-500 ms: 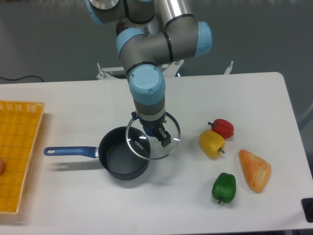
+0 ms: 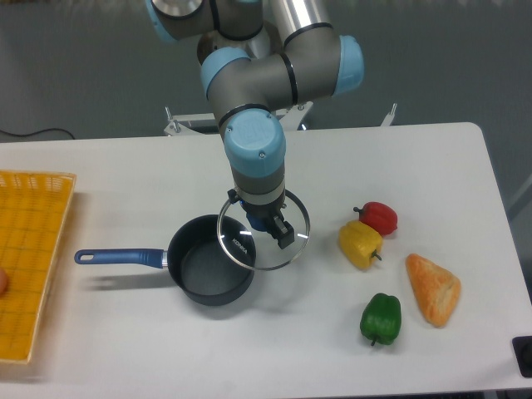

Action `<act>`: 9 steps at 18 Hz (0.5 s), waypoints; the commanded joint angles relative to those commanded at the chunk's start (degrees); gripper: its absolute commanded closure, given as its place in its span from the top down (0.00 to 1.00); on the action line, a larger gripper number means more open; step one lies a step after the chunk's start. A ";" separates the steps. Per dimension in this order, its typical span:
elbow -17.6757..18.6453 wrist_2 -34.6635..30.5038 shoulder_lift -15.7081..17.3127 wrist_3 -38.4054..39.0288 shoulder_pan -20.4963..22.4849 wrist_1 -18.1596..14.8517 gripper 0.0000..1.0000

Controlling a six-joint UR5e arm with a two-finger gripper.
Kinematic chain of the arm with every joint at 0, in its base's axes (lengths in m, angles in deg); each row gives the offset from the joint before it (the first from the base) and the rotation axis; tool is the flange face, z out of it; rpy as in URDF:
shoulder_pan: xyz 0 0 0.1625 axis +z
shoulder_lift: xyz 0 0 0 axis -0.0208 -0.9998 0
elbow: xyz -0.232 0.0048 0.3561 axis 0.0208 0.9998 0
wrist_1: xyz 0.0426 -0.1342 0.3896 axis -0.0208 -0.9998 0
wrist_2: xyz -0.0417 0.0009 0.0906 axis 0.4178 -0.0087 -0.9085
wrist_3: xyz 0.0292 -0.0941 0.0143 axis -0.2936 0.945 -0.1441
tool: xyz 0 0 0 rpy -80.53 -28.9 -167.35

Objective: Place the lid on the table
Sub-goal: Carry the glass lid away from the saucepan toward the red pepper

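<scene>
Hanging from the arm, the end effector [image 2: 268, 224] was clamped on the blue knob of the lid [image 2: 263, 241], holding that round glass disc in the air at a tilt rather than flat. The lid sat above the right-hand edge of the saucepan [image 2: 209, 270], so that its left part overlapped the pan's rim in the view while its right part hung over the bare tabletop [image 2: 349, 166]. Whether the lid's edge touched the pan could not be told from this angle. The saucepan was dark and open, its blue handle [image 2: 118, 257] pointing left toward the yellow woven tray [image 2: 29, 249] at the left edge of the tabletop. To the right of the lid, well apart from it, lay a red pepper [image 2: 378, 217] with a yellow pepper [image 2: 360, 243] just beside it, the two touching or nearly so. Below them stood a green pepper [image 2: 381, 317], and to its right a wedge of bread [image 2: 433, 288]. A dark object [image 2: 524, 356] showed at the lower right corner of the picture, too cropped to identify.
</scene>
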 joint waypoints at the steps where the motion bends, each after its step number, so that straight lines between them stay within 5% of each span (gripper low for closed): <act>1: 0.44 0.00 0.09 -0.53 0.09 0.00 0.52; 6: 3.51 -0.09 2.02 -3.78 2.63 0.61 0.52; 9: 7.11 0.00 3.42 -6.07 4.04 4.73 0.52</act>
